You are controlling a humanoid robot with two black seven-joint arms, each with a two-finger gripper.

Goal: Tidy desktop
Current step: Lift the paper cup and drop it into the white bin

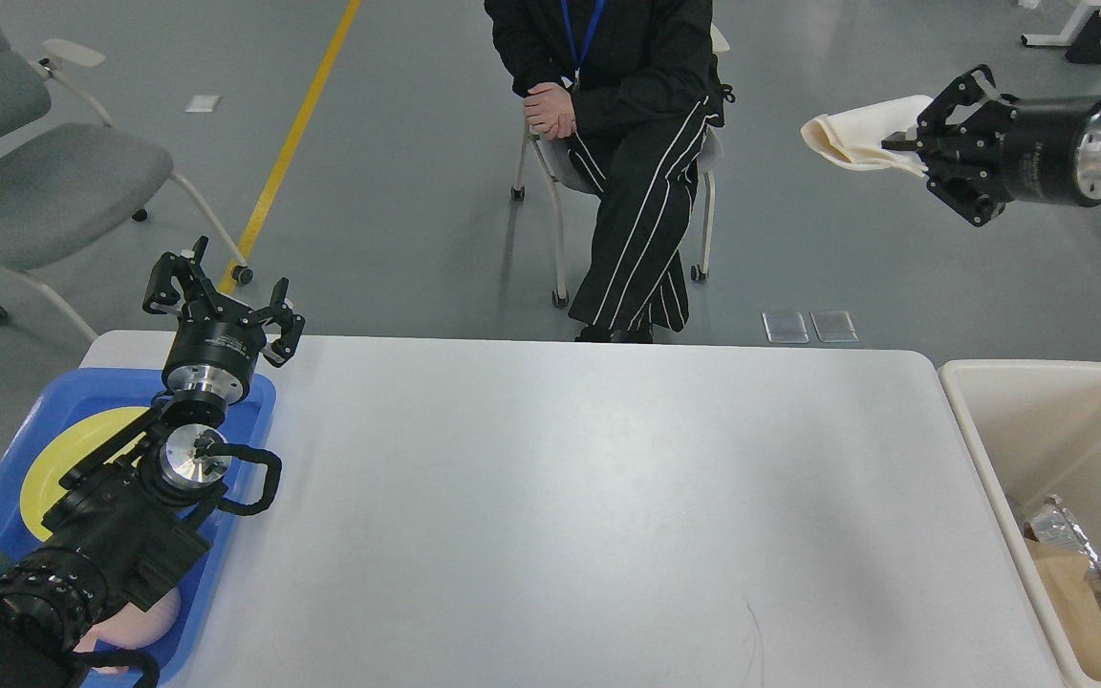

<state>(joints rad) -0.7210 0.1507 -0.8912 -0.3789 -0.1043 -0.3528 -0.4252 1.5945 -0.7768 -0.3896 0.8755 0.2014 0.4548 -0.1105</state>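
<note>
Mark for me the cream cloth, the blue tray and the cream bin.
cream cloth [854, 132], head view, middle of the folded fabric.
blue tray [254, 406], head view, bare right rim.
cream bin [976, 430], head view, left wall.

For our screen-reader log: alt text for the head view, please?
Right gripper holds a cream cloth in the air beyond the white desktop. Left gripper, jaws open, hovers over a blue tray; a bin sits at right.
</note>
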